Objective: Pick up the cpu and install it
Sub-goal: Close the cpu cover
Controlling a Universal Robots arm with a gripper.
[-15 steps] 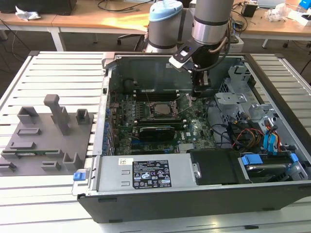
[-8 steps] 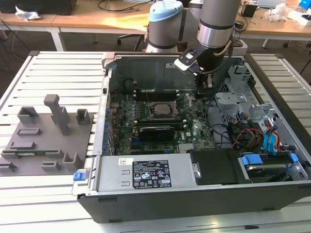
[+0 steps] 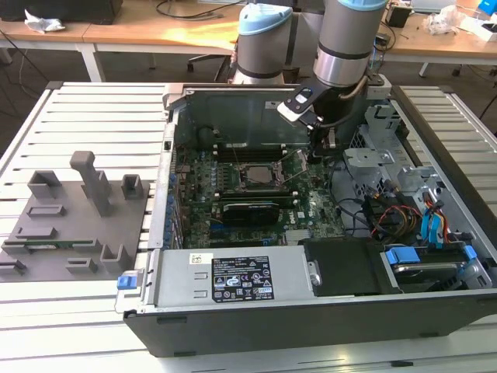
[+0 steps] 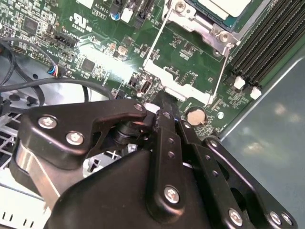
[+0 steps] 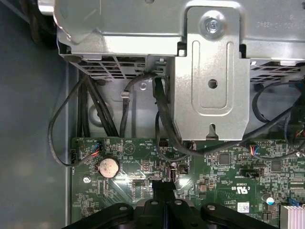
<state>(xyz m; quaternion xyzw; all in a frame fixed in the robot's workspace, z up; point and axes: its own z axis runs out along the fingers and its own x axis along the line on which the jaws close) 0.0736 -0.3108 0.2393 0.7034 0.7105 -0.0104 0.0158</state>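
Cpu, flat square silvery-topped chip (image 4: pixel 224 5), sits in metal-framed socket (image 3: pixel 255 176); black tool (image 3: pixel 329 141) near it, toward exterior view's right; fingers closed, empty.

so the exterior view is lit evenly from overhead, no harsh shadows, and the white slatted table (image 3: pixel 78 116) at 9 o'clock from the computer case (image 3: pixel 233 326) looks nearly washed out while the case's inside sits darker. second wrist view has a hot white glare on the motherboard (image 4: pixel 143 52) and glossy highlights on the black gripper (image 4: pixel 161 98). first wrist view: glare beside the coin cell (image 5: pixel 108 167), cables (image 5: pixel 95 109) in shadow next to a brightly lit metal bracket (image 5: pixel 212 71)
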